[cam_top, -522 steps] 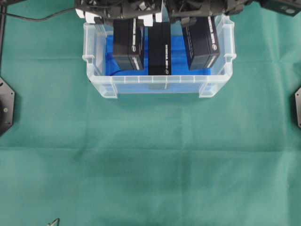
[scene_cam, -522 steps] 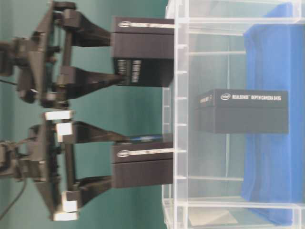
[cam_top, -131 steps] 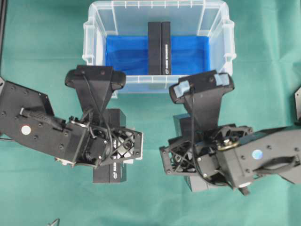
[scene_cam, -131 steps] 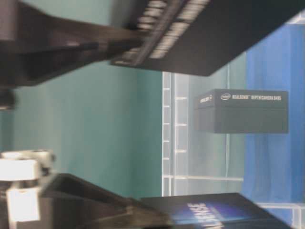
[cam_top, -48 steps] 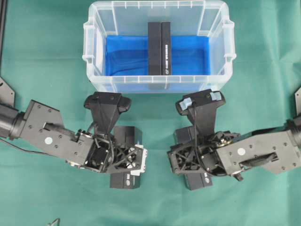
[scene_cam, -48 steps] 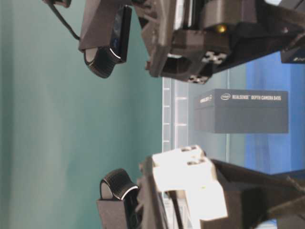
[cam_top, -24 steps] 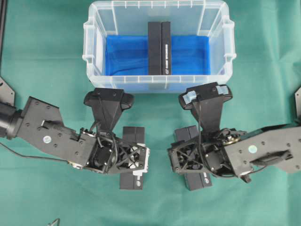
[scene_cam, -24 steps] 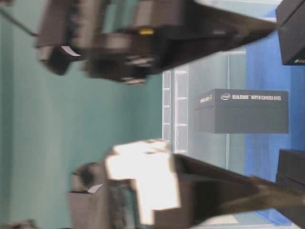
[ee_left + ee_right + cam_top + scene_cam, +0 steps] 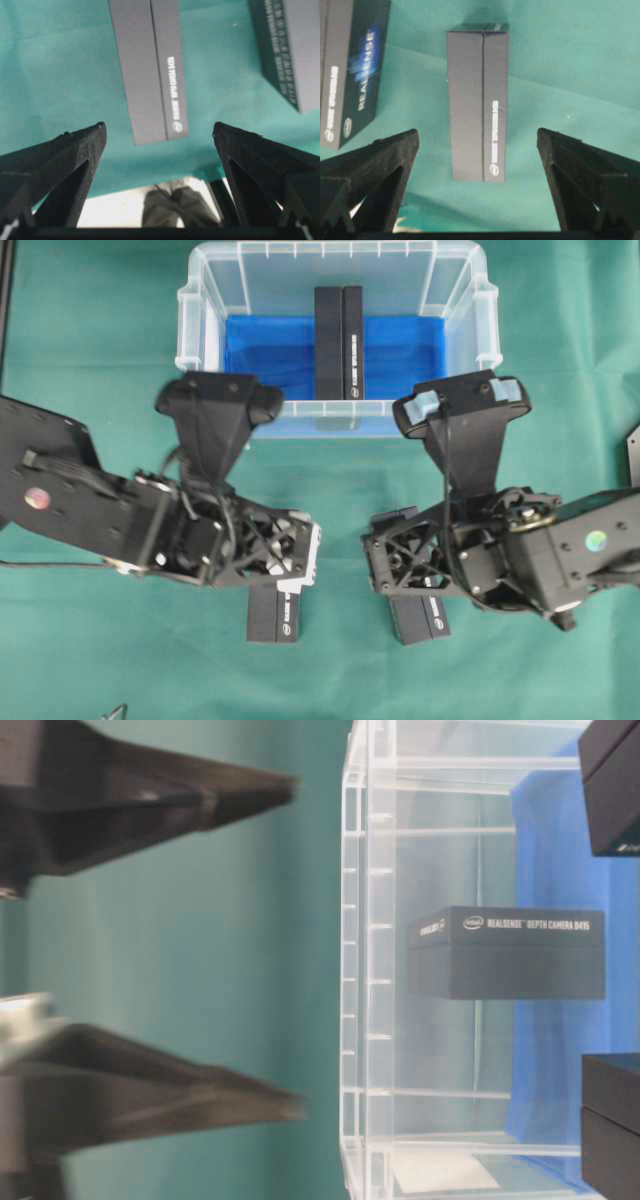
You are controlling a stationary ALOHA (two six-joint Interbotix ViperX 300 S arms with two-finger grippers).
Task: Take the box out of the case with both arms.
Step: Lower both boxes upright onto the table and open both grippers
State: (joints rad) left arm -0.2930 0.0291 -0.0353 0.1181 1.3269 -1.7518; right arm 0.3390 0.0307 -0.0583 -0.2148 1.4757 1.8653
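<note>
In the overhead view the left gripper [image 9: 285, 570] hangs at lower left with its jaws spread wide and nothing between them, above a black RealSense box [image 9: 275, 613] standing on edge on the green counter [image 9: 90, 360]. If that arm swings toward the case from here, a low fingertip could, I judge, clip this box and shove it across the cloth.

At top centre the clear case [image 9: 197, 315] holds one box [image 9: 339, 340] standing on edge on the blue liner [image 9: 270, 355], well apart from both side walls. It is narrow and upright, so a one-sided nudge would likely tip it over. The near wall of the case stands between the arms and that box, and a gripper going in too shallow could catch the rim.

At lower right the right gripper [image 9: 385, 570] is likewise wide open and empty over a second freed box [image 9: 420, 618], which carries the same risk of being knocked.
</note>
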